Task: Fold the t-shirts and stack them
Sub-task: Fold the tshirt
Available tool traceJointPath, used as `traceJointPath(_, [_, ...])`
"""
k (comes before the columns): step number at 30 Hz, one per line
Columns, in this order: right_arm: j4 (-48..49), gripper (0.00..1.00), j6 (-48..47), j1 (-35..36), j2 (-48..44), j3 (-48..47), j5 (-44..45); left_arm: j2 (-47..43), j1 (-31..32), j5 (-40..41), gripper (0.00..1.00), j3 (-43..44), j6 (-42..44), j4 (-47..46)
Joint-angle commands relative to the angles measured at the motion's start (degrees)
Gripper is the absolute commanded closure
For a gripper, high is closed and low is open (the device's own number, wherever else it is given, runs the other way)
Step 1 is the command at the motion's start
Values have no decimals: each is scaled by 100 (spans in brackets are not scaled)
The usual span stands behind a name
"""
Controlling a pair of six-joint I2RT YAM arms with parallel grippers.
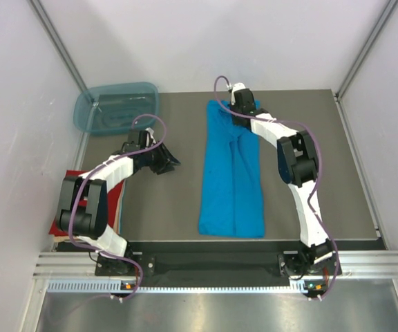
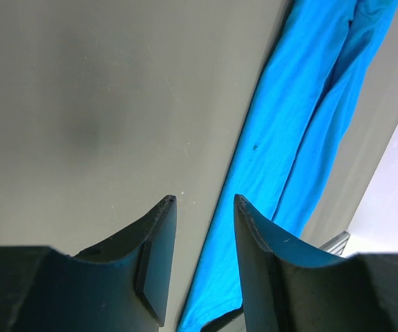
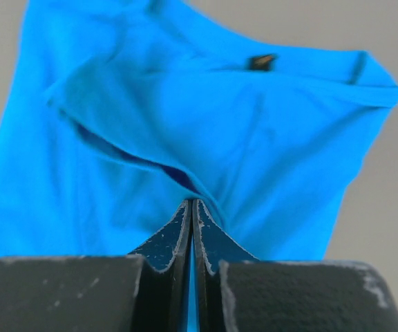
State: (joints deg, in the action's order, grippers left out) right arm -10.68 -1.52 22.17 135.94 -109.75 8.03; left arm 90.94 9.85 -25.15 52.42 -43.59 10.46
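From above, more than two shirts are in sight. The blue shirt (image 1: 232, 187) lies in the middle of the table (image 1: 164, 200) as one long strip running from the near edge to the far edge. The red shirt (image 1: 118, 196) lies flat on top of a stack at the near left corner, partly under the left arm. One plastic tub (image 1: 106, 90) sits at the far left corner. Only the right wrist view shows how the right gripper (image 3: 191, 204) stands at the strip's far end: its fingers are pressed together on a raised fold of blue cloth, a sliver of it showing between them, and a small dark tag (image 3: 261, 61) sits further along the cloth. The left wrist view shows the left gripper (image 2: 204, 199) part open and empty over bare table, with the blue strip just to its right.
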Motion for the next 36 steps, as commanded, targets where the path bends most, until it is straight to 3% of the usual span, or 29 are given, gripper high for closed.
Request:
traceJointPath(1, [4,100,415,-117,143,-416,418,82,-18,-113,57,57,-35,-237])
traceJointPath(9, [-154,100,943,-196,-278,-266,700,56,-9,-166,57,22,-123,-343])
traceJointPath(14, [136,96,776,-170,-445,-195,-134,3,-9,-201,57,22,-132,-352])
traceJointPath(36, [382,98,934,-29,108,-784,-1401,117,-9,-166,56,84,-158,-378])
